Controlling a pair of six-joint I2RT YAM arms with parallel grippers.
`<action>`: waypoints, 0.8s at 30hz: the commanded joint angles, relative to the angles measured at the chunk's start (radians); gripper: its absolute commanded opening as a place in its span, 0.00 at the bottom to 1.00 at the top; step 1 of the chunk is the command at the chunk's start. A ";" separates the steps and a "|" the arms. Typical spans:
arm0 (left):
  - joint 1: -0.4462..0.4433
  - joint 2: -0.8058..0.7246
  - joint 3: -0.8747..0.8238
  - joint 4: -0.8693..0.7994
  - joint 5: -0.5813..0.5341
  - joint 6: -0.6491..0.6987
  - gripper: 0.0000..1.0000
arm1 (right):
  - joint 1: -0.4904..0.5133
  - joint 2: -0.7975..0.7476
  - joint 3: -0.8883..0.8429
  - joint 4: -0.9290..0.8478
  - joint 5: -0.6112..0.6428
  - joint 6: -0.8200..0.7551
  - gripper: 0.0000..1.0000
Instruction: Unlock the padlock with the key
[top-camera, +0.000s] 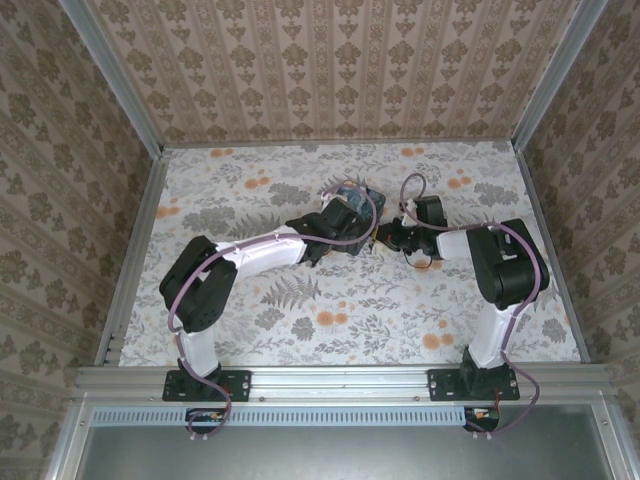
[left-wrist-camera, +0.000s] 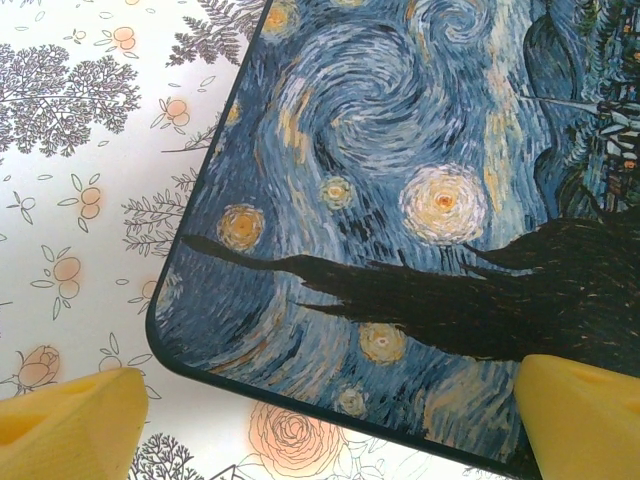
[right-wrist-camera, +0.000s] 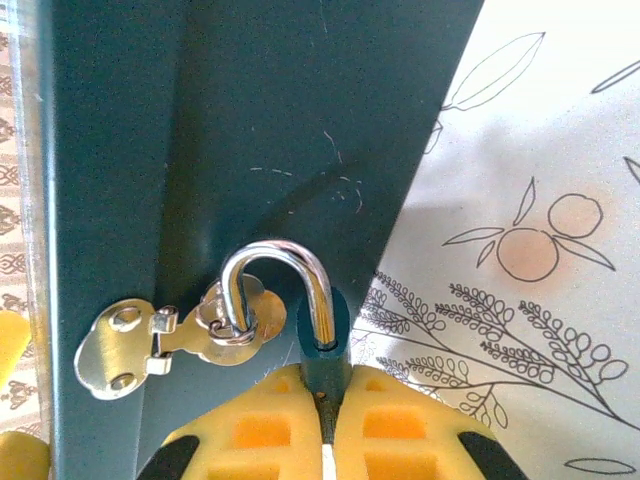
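The dark blue-grey padlock (right-wrist-camera: 325, 345) hangs at the side of the night-sky print box (right-wrist-camera: 200, 130). Its pale metal shackle (right-wrist-camera: 290, 265) loops through the ring of a silvery hasp (right-wrist-camera: 150, 340). My right gripper (right-wrist-camera: 324, 388) is shut on the padlock's body, yellow pads on either side. My left gripper (left-wrist-camera: 320, 430) is open above a corner of the box lid (left-wrist-camera: 400, 200); one finger (left-wrist-camera: 70, 430) is over the cloth, the other over the lid. From above, the left gripper (top-camera: 345, 215) rests at the box (top-camera: 362, 198) and the right gripper (top-camera: 385, 238) beside it. The key is out of view.
A floral cloth covers the table (top-camera: 330, 330). Patterned walls (top-camera: 60, 150) with metal rails enclose it on three sides. Purple cables loop over both arms near the box. Open cloth lies in front of the box and to its left.
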 joint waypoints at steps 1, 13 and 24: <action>0.004 0.043 -0.050 -0.211 0.022 0.030 0.95 | -0.049 0.021 0.049 0.032 -0.009 0.024 0.00; 0.006 0.052 -0.051 -0.207 0.038 0.025 0.94 | -0.079 0.111 0.103 0.216 -0.103 0.236 0.00; 0.009 0.056 -0.047 -0.207 0.055 0.027 0.92 | -0.079 0.058 0.216 -0.233 0.056 -0.093 0.00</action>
